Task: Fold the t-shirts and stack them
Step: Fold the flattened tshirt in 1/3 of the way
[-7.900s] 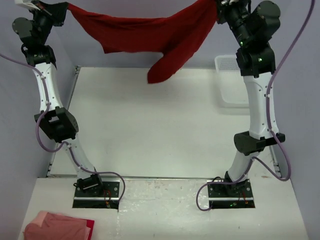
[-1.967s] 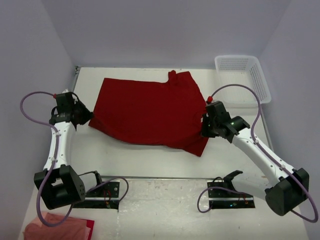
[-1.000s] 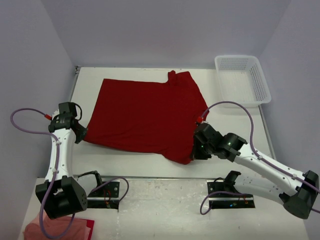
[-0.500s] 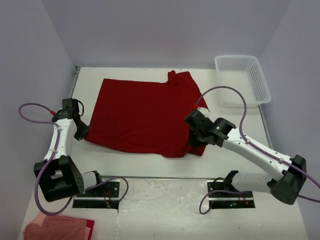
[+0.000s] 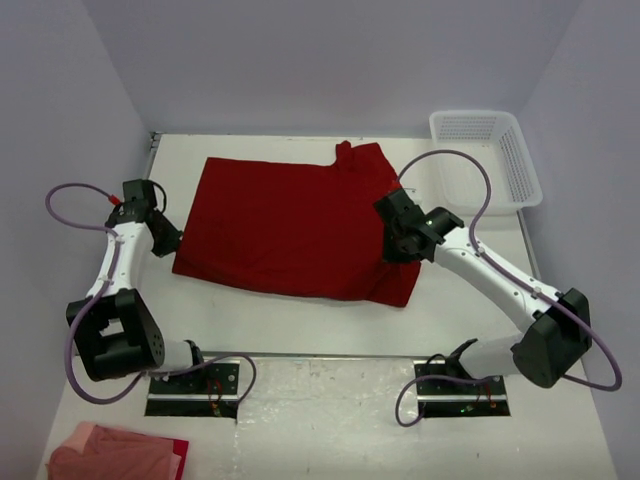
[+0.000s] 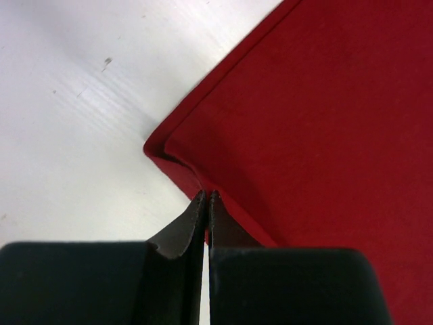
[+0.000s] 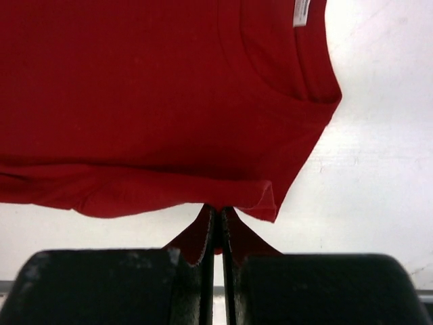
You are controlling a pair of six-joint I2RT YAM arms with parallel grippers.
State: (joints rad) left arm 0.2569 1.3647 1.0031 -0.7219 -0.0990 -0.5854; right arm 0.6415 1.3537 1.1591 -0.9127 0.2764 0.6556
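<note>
A plain deep red t-shirt (image 5: 290, 220) lies spread flat on the white table (image 5: 300, 325), its collar toward the right. My left gripper (image 5: 170, 243) is at the shirt's near left corner. In the left wrist view that gripper (image 6: 205, 198) is shut on the hem, just beside a small turned-over corner (image 6: 162, 145). My right gripper (image 5: 392, 252) is at the shirt's right side. In the right wrist view it (image 7: 218, 211) is shut on a fold of the red edge, and the white neck label (image 7: 301, 10) shows beyond the collar.
A white mesh basket (image 5: 485, 160) stands at the table's far right corner. A pink and red pile of cloth (image 5: 110, 455) lies on the near ledge at the bottom left. Both arm bases (image 5: 200, 385) sit at the near edge.
Both grippers have moved down and toward the near edge, still shut on the shirt. The right one carried its edge down and slightly to the left; the near hem shifted with them.
</note>
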